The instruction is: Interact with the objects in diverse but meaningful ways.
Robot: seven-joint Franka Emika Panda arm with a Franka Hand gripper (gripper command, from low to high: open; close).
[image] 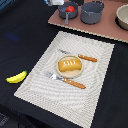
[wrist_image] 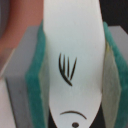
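Only our wrist view shows the gripper [wrist_image: 72, 75] clenched on a small white elongated piece [wrist_image: 74, 45] between teal pads [wrist_image: 36, 75]. In the exterior view we see the banana [image: 16, 77] on the black table [image: 20, 35], the bread loaf [image: 69, 65] on its plate [image: 70, 73] on the striped placemat [image: 50, 85], then the tomato [image: 70, 8] in a grey pot [image: 67, 11]

A black counter [image: 20, 35] carries a pale striped placemat [image: 95, 75]; a brown board [image: 107, 30] lies at its far edge.
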